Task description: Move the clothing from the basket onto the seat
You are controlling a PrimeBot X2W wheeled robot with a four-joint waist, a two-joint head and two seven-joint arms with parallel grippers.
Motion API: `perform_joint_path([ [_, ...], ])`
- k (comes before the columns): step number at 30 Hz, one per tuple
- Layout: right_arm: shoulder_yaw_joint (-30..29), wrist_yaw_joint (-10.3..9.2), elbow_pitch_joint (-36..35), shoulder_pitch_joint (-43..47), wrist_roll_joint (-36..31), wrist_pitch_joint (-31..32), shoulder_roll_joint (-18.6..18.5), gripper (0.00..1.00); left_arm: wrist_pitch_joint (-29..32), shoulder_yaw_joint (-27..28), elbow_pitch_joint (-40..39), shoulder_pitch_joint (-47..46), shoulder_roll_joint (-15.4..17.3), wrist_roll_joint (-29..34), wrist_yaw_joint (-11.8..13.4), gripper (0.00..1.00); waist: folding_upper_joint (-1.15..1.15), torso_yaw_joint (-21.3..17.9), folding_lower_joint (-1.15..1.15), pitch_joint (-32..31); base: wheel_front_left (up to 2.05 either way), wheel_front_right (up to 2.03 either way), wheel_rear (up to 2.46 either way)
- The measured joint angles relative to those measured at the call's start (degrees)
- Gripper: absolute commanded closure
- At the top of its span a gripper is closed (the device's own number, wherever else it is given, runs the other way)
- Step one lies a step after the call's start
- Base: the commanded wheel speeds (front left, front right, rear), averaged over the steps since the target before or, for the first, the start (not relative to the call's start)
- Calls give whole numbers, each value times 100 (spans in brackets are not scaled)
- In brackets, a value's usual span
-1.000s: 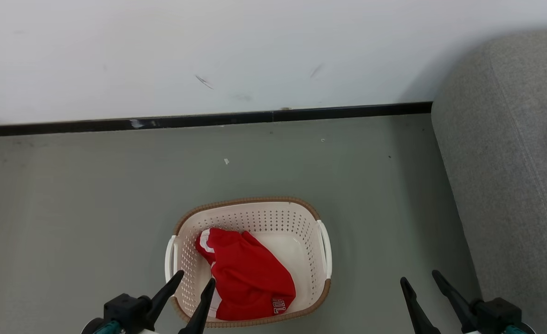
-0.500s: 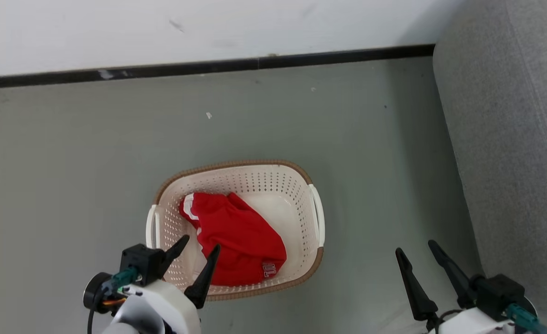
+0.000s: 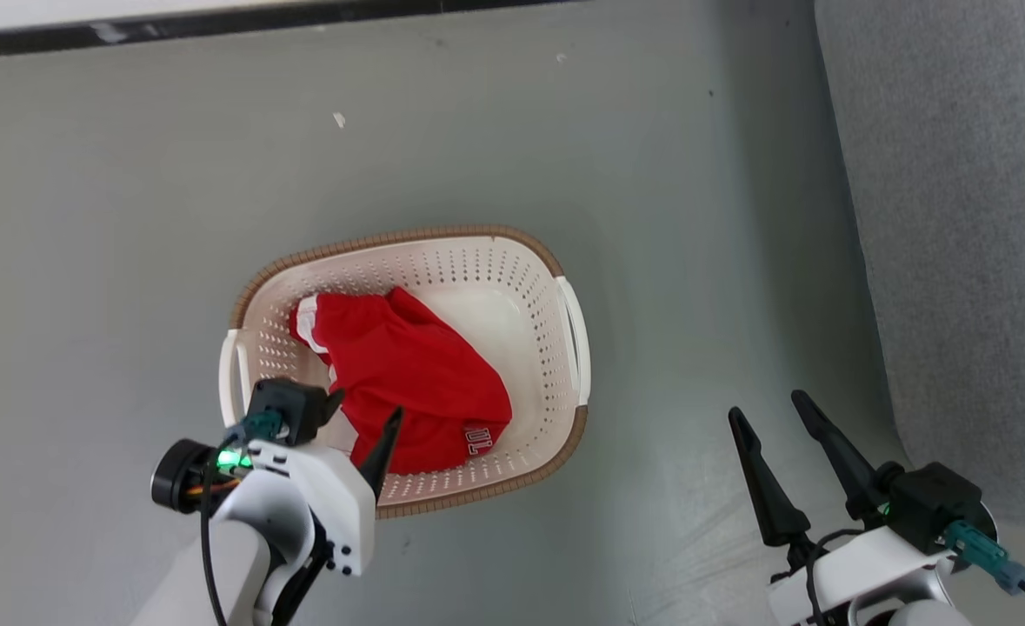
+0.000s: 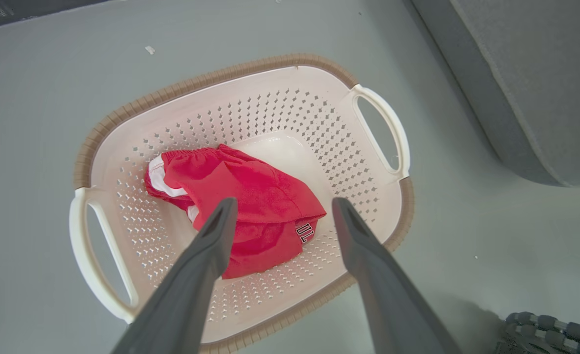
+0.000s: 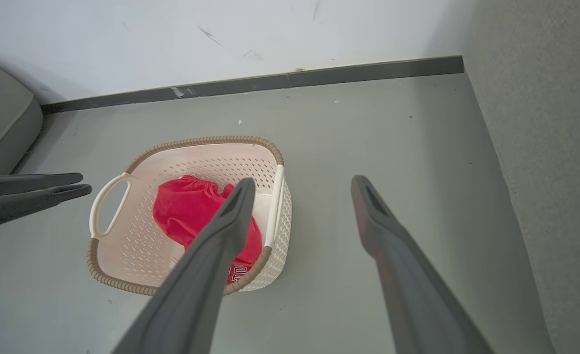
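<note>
Hovering my left gripper (image 3: 366, 404), fingers apart, over the crumpled red fabric garment (image 3: 408, 374) in the cream perforated plastic basket (image 3: 390, 239), probably not touching; right gripper (image 3: 764, 402) also spread, near grey upholstered seat (image 3: 955, 217).

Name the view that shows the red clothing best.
Left wrist view: the clothing sits central, close, lettering visible. Head view shows it smaller, the left gripper overlapping it; right wrist view, a finger of the right gripper crosses it.

Looks down past the left gripper (image 4: 285, 202), fingers wide apart, into the laundry basket (image 4: 211, 78). Holds one crumpled red garment (image 4: 250, 189) with white trim. Stands apart from the grey seat (image 4: 540, 73).
</note>
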Motion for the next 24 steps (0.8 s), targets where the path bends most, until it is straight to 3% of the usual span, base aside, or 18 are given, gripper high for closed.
perform_joint_path([
  [17, 149, 0, -169, -663, 81, -1, -1, 0, 382, 283, 977, -1025, 77, 236, 405, 0, 0, -331, 0, 1009, 0, 0, 0],
  [24, 266, 0, -168, -871, 80, -1, -1, 0, 428, 335, 1303, -1316, 76, 246, 416, 0, 0, -470, 0, 1319, 0, 0, 0],
])
